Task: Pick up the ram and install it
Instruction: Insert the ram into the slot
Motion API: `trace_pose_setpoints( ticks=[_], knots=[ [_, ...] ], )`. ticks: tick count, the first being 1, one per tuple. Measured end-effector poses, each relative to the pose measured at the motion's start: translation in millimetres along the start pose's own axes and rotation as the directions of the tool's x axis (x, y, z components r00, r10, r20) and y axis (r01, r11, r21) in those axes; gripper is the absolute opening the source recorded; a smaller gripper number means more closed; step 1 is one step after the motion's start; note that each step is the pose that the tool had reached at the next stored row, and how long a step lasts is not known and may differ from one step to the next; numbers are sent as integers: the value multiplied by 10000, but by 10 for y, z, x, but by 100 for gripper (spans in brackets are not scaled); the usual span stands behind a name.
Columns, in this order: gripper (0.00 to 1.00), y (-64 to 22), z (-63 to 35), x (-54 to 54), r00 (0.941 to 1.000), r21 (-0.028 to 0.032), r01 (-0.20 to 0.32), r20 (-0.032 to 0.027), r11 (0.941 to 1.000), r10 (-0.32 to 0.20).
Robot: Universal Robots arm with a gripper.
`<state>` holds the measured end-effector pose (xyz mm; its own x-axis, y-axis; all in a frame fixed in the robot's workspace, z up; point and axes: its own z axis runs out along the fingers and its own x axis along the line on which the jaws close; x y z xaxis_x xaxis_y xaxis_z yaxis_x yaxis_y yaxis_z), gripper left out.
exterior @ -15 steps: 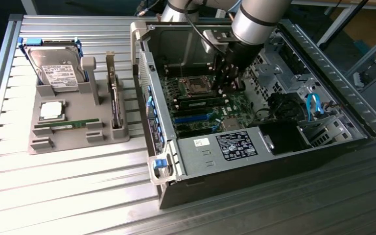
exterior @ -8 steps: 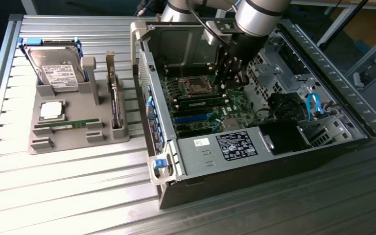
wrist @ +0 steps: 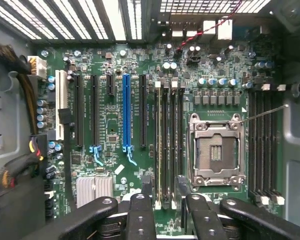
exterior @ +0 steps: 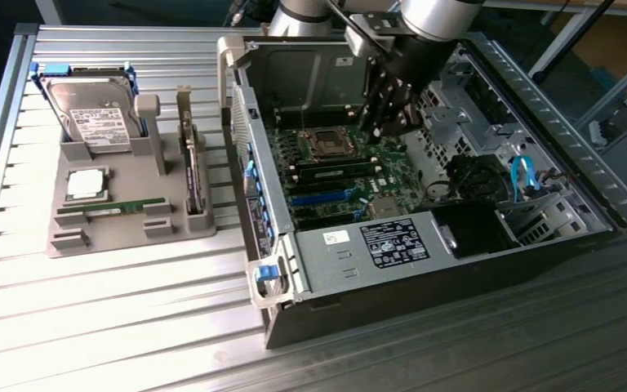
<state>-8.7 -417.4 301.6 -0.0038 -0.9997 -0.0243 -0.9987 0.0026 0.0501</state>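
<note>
The ram [exterior: 112, 209], a thin green stick, lies flat in a slot at the front of the grey holder [exterior: 128, 233] on the exterior view's left, outside the computer case. My gripper [exterior: 388, 122] hangs inside the open case [exterior: 423, 245], over the motherboard and well apart from the ram. In the wrist view the gripper [wrist: 165, 194] is open with nothing between its black fingers [wrist: 141, 210]. It is poised over the row of long memory slots [wrist: 169, 135], beside the empty processor socket [wrist: 216, 150].
The grey holder also carries a hard drive [exterior: 94, 114], a square silver processor chip [exterior: 86, 184] and a dark card [exterior: 192, 175] standing on edge. The case walls, drive cage [exterior: 303, 77], power supply [exterior: 401, 241] and cables [exterior: 522, 175] hem in the motherboard. Slatted metal table [exterior: 107, 310] all round.
</note>
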Motion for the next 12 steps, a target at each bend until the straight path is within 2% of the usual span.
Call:
trace_pose_setpoints(
  ticks=[8,12],
  knots=[
    [32,16,-330,-8,10000,0,0,-3,10000,0],
    [32,21,-409,-10,10000,0,0,-2,10000,0]
  ],
)
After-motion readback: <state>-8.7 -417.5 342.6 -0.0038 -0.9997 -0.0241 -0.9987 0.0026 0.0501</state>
